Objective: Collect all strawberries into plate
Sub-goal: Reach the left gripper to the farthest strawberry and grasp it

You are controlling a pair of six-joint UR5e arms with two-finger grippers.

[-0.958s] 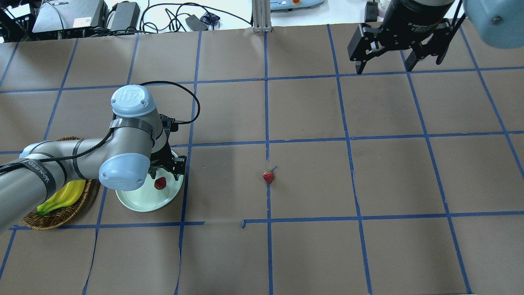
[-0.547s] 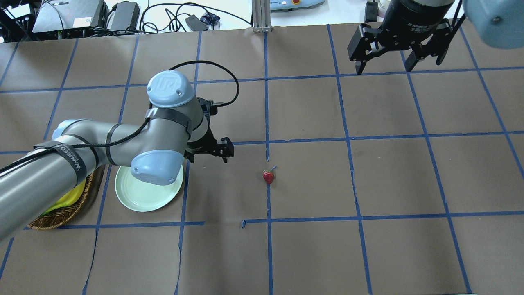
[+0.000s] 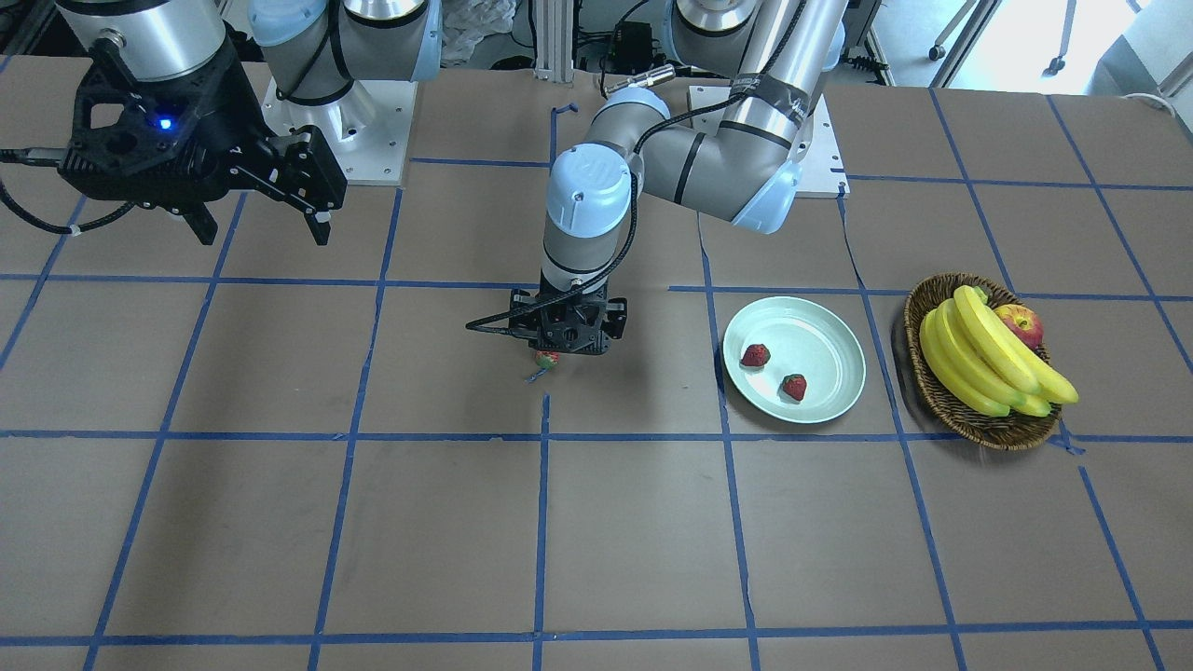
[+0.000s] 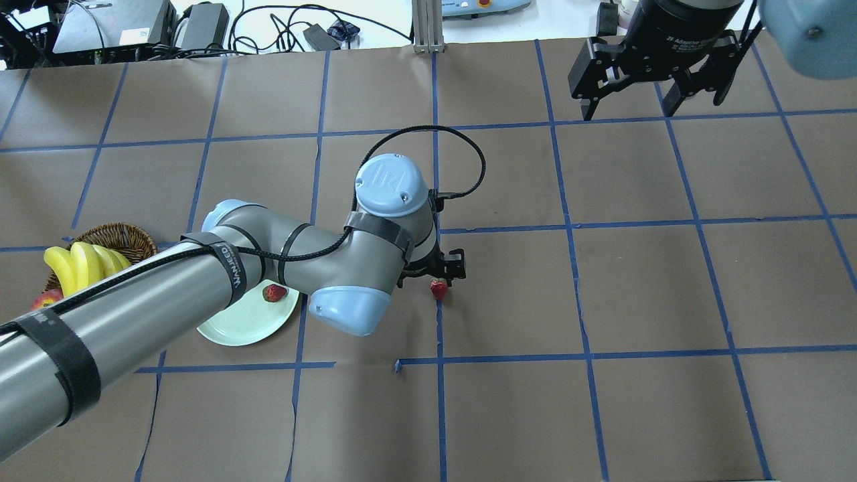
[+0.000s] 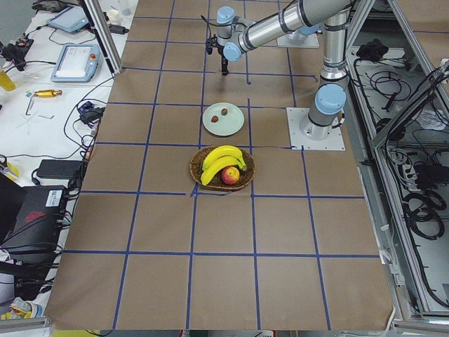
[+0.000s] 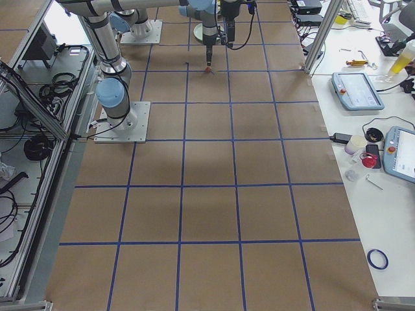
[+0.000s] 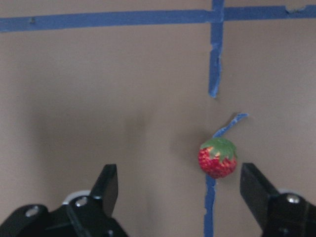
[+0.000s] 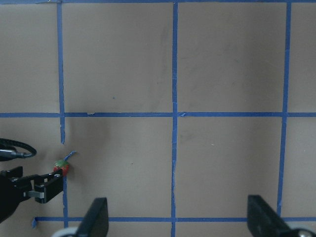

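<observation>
From your side of the table, the nearest row holds the basket point(image 3: 1002, 436) with bananas point(image 3: 979, 354) and an apple point(image 3: 1021, 326). Near it, not touching, is the plate point(image 3: 825, 340). On the plate lie two berries, well apart. One strawberry point(image 3: 755, 355) is toward the edge away from the basket, and the other strawberry point(image 3: 794, 387) is toward your edge. Seen from over the robot's shoulders, the left arm point(image 4: 201, 288) lies across the plate and hides one of them.

Along that same row, well apart from the plate, the third strawberry point(image 7: 217, 159) lies on a strip of blue tape point(image 7: 209, 207). It is red and dimpled, its green cap is on, and a loose curl of tape sits beside it. The left claw point(image 7: 178, 180) hangs over it with fingers spread wide, touching nothing. The berry sits off-centre, close to one finger.

Slightly nearer to you, away from the robot's base, the right claw point(image 3: 261, 228) hangs above the table with its fingers apart.
</observation>
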